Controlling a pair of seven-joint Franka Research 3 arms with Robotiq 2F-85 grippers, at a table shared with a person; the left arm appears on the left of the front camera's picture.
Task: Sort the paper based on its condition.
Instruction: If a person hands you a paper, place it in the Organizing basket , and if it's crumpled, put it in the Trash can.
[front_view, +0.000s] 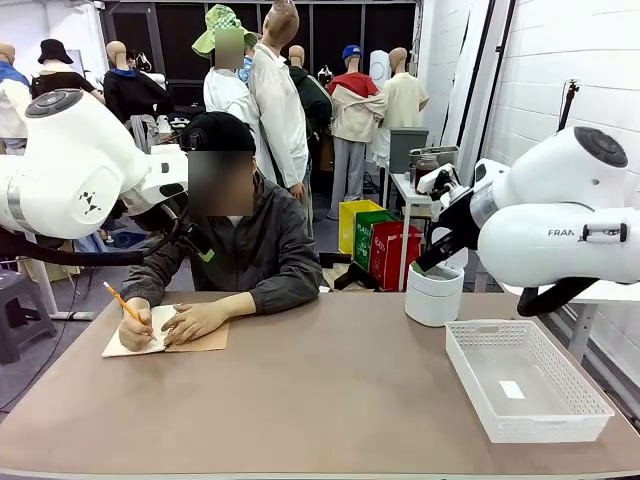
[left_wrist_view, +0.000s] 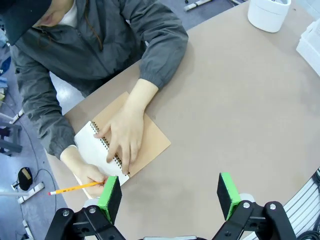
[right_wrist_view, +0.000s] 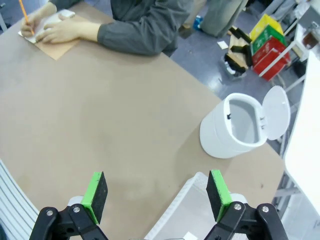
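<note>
The left claw (left_wrist_view: 169, 194) hangs spread above the notebook (left_wrist_view: 150, 142). The right claw (right_wrist_view: 156, 194) is spread too, above the tabletop (right_wrist_view: 100, 115) near a white bin (right_wrist_view: 222, 137). The paper (left_wrist_view: 90, 150), seemingly still bound, lies under the person's hand (left_wrist_view: 125, 136).

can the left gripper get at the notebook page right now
Probably not yet: the left gripper is open near the notebook, but one hand lies across the page and the other hand writes on it with a pencil.
</note>
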